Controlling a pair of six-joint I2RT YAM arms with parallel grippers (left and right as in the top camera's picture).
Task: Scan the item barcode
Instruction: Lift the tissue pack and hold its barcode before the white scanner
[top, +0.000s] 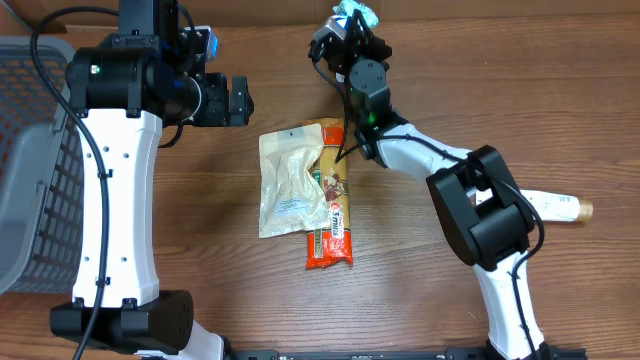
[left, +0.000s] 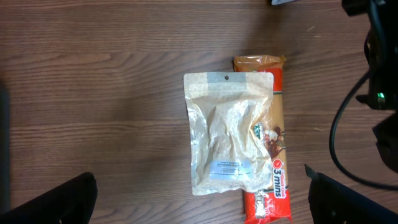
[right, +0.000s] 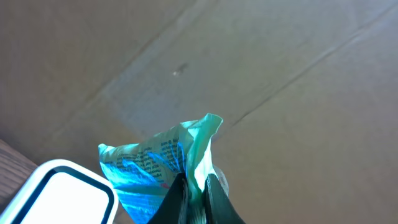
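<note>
Right wrist view: the right claw is clamped together on the lower edge of a teal packet, which stands up from its fingertips. Overhead view: claw and packet lie beyond the pale pouch, well apart from it. The left claw, jaws wide apart, hangs near the pouch's far left corner.

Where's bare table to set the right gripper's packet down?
Bare wood between left arm and clear pouch; also between orange packet and right arm. Crowded at the top, around left gripper and right gripper holding the teal packet.
</note>
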